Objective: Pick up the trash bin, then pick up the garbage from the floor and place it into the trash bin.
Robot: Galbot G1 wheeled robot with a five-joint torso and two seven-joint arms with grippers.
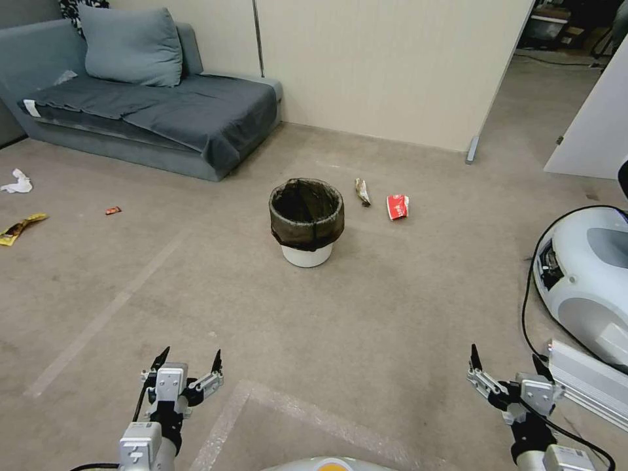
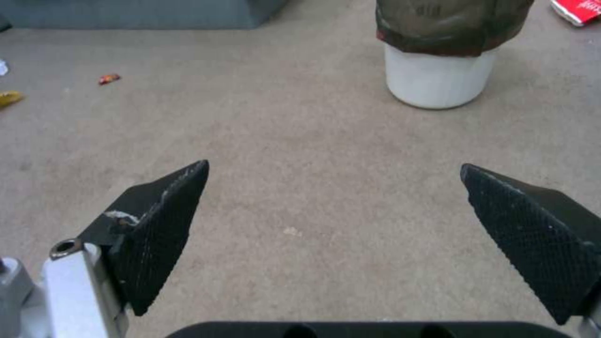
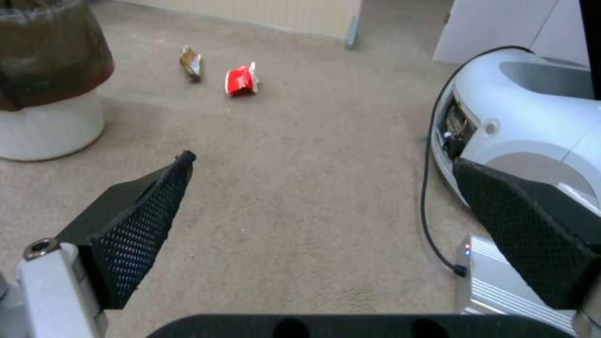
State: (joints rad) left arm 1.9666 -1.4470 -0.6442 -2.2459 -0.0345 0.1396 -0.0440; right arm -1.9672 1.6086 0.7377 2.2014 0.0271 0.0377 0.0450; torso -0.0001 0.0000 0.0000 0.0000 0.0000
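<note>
A: Start with the grippers. How do they stand from the head camera?

B: The left gripper (image 1: 188, 361) hangs low at the near left, its fingers spread wide with nothing between them. The right gripper (image 1: 505, 361) mirrors it at the near right, equally wide and empty. Both are well short of the trash bin (image 1: 306, 222), which stands upright on the carpet (image 1: 392, 307) ahead, dark bag folded over its white rim.

A: And the garbage?

B: A red packet (image 1: 398, 207) lies right of the bin, with a brownish wrapper (image 1: 362, 191) between the two. Far to the left lie a white tissue (image 1: 17, 183), a yellow wrapper (image 1: 19, 227) and a small red scrap (image 1: 113, 210), near a grey sofa (image 1: 150, 111). A white machine (image 1: 589, 275) with a black cable sits at the right.

A: Left wrist camera?

B: Its black fingers (image 2: 159, 230) gape over bare carpet. The bin (image 2: 438, 77) stands beyond them, toward the right finger's side; the red scrap (image 2: 108, 79) lies farther off on the other side.

A: Right wrist camera?

B: Fingers (image 3: 138, 225) just as wide, holding nothing. The bin (image 3: 50, 122) stands beyond the left finger, the brownish wrapper (image 3: 190, 62) and red packet (image 3: 242, 80) lie close together farther on, and the white machine (image 3: 532, 122) is beside the other finger.
</note>
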